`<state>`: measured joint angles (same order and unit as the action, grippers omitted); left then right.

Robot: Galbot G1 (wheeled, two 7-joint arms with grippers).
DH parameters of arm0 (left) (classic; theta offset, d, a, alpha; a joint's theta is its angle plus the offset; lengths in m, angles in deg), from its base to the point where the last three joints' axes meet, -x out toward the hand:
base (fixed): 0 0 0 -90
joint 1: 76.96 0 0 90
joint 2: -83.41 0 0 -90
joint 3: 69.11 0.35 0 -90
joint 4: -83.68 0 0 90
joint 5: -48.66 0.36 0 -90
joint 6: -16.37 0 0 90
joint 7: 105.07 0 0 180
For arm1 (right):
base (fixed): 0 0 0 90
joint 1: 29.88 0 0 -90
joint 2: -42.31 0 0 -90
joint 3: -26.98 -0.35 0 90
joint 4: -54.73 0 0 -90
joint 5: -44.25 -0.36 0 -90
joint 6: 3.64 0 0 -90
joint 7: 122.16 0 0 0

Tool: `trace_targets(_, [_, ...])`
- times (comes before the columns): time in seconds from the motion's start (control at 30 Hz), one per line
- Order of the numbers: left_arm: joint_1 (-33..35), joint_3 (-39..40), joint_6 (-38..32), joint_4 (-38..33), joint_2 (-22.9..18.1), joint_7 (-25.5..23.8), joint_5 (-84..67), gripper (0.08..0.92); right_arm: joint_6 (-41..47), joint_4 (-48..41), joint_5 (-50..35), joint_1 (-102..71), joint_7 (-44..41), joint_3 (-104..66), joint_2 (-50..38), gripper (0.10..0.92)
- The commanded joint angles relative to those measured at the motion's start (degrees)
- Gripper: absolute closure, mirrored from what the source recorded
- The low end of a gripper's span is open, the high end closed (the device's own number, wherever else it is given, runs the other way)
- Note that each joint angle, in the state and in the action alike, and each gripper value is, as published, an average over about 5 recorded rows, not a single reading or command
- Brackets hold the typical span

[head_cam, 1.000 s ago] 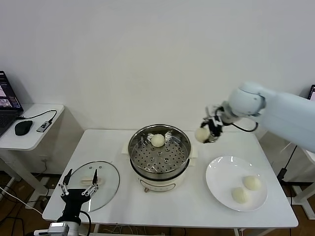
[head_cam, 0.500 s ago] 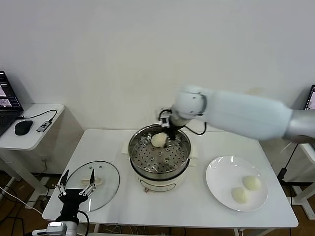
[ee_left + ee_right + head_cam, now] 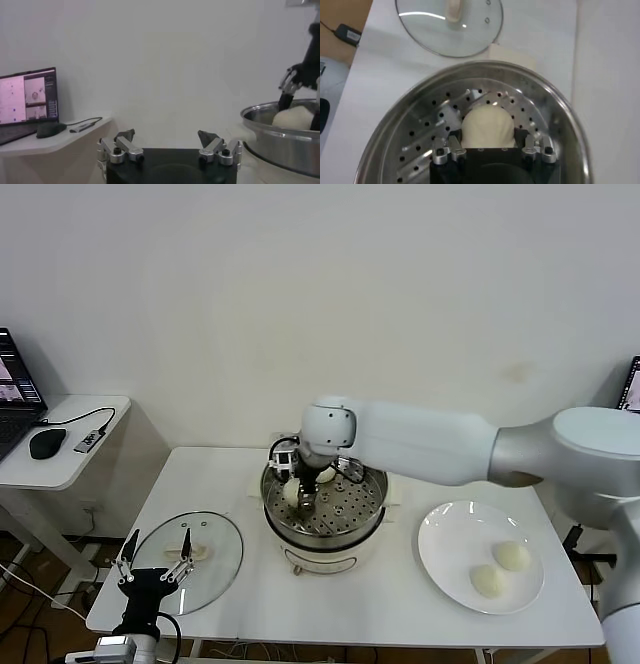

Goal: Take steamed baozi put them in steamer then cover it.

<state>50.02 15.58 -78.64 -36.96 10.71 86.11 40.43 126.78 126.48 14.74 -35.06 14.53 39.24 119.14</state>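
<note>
So the white bench (image 3: 400, 604) takes up most of the scene, with a smaller side desk (image 3: 70, 449) off to its left holding a laptop (image 3: 15, 389) and a mouse (image 3: 47, 443). The right arm (image 3: 430, 444) is the big white thing reaching across from the right, over the far side of the bench and down into the steamer (image 3: 324, 502), which sits about mid-bench on its white base.

Right of the steamer there's a flat white plate (image 3: 450, 534) with two baozi on it, one (image 3: 512, 556) a bit farther back and one (image 3: 487, 580) nearer the front edge, close to each other. Left of the steamer, the cover (image 3: 215, 564) lies flat on the bench, handle up.

The right gripper (image 3: 301, 484) is down inside the pot on its left side, pinching a baozi (image 3: 486, 127) between its fingers, right over the perforated tray (image 3: 430, 130). From the right wrist view I honestly can't tell if the bun is touching the tray. Another baozi (image 3: 325, 475) sits on the far part of the tray, mostly tucked behind the gripper.

The left gripper (image 3: 158, 564) is parked well above the bench at the near left, at the near edge of the cover, fingers (image 3: 125, 135) spread wide with nothing in them.
</note>
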Motion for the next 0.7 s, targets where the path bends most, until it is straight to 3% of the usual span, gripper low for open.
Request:
trace_targets(0.03, [-0.06, 0.07, -0.05, 0.05, -0.02, -0.02, 0.04, 0.177, 0.55, -3.79, 0.67, -2.6, 0.37, -0.39, 3.28, 0.379])
trace_targets(0.3, [-0.26, 0.07, -0.05, 0.06, 0.14, 0.01, 0.1, 0.177, -2.47, 2.88, 3.01, 8.23, -9.49, 0.06, -4.25, 0.217])
trace_targets(0.7, [-0.5, 0.4, 0.01, 0.0, 0.64, -0.03, 0.13, 0.177, -16.81, 21.28, 12.04, 23.35, -25.98, 6.65, -31.71, 0.203])
